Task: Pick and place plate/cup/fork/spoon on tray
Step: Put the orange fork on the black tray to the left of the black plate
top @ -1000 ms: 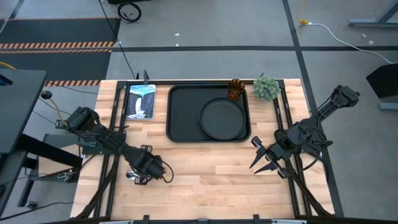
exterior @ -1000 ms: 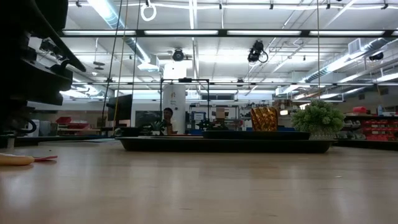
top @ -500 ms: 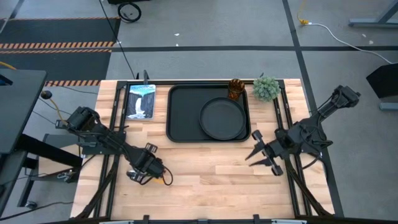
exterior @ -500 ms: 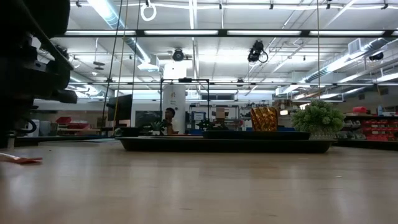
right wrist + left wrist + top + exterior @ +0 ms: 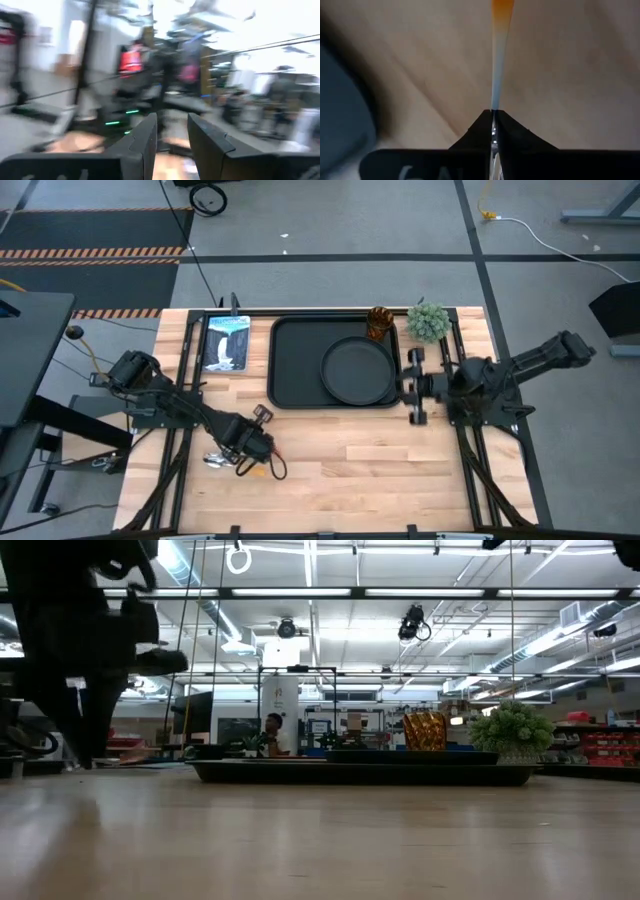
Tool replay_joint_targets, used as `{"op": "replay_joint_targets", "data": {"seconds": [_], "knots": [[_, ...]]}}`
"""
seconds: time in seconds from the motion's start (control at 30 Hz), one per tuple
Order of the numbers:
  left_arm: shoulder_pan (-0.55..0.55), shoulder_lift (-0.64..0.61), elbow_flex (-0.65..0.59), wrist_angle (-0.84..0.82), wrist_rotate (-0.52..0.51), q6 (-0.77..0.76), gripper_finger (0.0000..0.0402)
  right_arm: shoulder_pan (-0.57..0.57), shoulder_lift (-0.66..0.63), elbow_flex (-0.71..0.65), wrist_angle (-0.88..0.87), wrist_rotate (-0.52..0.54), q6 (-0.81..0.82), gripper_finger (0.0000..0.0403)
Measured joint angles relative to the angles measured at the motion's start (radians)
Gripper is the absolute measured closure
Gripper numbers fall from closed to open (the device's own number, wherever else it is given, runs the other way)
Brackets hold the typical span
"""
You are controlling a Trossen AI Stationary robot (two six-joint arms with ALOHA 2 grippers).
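The tray (image 5: 290, 360) lies at the bench's far middle with the plate (image 5: 358, 370) on its right half and the cup (image 5: 379, 322) at its far-right corner. The left claw (image 5: 262, 461), clamped on an orange-handled utensil (image 5: 499, 60) whose long axis runs straight out from the fingertips, sits near-left of the tray. The right claw (image 5: 412, 385), jaws apart and empty, hovers beside the tray's right edge.

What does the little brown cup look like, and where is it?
The cup is a small amber-brown tumbler, see-through, with a bumpy pattern on its sides. It stands upright at the tray's far right corner, close beside the round black plate and the green plant. Whether it stands on the tray or just past its rim is hard to tell. No gripper touches it.
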Motion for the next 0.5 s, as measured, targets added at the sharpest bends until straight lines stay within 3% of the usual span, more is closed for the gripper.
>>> {"op": "replay_joint_targets", "data": {"seconds": [0.23, 0.4, 0.5], "knots": [[0.043, 0.000, 0.068, 0.026, -0.082, 0.347, 0.0382, -0.187, 0.039, 0.001, 0.100, 0.051, 0.089, 0.0286], [0.116, -0.002, 0.143, 0.023, -0.141, 0.658, 0.0382, -0.214, 0.073, 0.001, 0.095, 0.046, 0.212, 0.0286], [0.199, -0.002, 0.169, 0.025, -0.142, 0.836, 0.0382, -0.193, 0.082, 0.001, 0.094, -0.014, 0.269, 0.0286]]}}
